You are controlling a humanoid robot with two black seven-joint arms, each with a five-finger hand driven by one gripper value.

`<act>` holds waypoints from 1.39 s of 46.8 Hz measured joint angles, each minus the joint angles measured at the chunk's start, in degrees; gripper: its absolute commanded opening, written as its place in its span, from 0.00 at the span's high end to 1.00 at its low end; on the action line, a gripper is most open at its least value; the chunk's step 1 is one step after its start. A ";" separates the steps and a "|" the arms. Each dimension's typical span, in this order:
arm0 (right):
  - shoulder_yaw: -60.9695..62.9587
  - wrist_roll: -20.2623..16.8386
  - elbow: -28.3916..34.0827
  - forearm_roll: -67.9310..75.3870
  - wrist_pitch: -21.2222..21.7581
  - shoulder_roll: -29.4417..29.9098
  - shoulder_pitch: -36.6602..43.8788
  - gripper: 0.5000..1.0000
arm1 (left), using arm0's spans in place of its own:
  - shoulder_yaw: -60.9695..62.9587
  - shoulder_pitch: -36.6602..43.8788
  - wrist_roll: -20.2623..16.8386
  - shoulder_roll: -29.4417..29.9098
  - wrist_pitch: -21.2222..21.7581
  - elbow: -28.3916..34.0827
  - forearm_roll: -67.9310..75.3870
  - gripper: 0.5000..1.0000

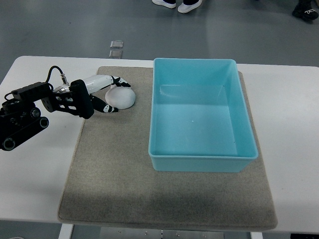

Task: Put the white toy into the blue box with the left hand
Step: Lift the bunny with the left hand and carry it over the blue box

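Note:
A round white toy [124,98] lies on the grey mat [164,199], just left of the blue box [202,162]. My left hand [118,96] reaches in from the left edge and wraps the toy's left side. Its white fingers [118,80] curl over the top of the toy and the thumb [108,108] sits under its lower left, so the hand is shut on it. The toy still seems to rest on the mat. The box is open-topped with nothing inside. The right arm does not show.
The mat covers the middle of a white table [294,149]. A black forearm with cables [30,112] lies over the table's left part. People's shoes [177,5] stand on the floor beyond the far edge.

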 measured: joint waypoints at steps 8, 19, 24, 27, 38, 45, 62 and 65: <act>0.00 0.00 0.00 0.00 0.00 0.00 0.00 0.13 | 0.03 0.00 0.00 -0.12 0.01 -0.06 0.00 0.83; 0.00 0.00 0.00 0.00 0.00 0.00 0.00 0.13 | 0.04 0.06 -0.01 -0.23 0.89 -0.08 -0.11 1.00; 0.00 0.00 0.00 0.00 0.00 0.00 0.00 0.13 | -0.03 0.07 -0.05 -0.17 3.66 -0.07 -0.59 1.00; 0.00 0.00 0.00 0.00 0.00 0.00 0.00 0.13 | -0.62 0.03 -0.03 0.14 4.96 -0.07 -1.11 1.00; 0.00 0.00 0.00 0.00 0.00 0.00 0.00 0.13 | -6.40 -1.66 -0.07 1.63 7.71 -0.94 -2.07 1.00; 0.00 0.00 0.00 0.00 0.00 0.00 0.00 0.13 | -9.28 -3.99 -0.51 2.45 7.10 -4.84 -2.20 1.00; 0.00 0.00 0.00 -0.03 -0.02 0.00 0.01 0.13 | -6.75 -6.41 -1.70 -2.84 4.31 -17.07 -1.37 1.00; 0.00 0.00 0.00 -0.03 0.00 0.00 -0.02 0.13 | -5.28 -6.45 -1.75 -4.39 3.12 -17.14 -1.29 1.00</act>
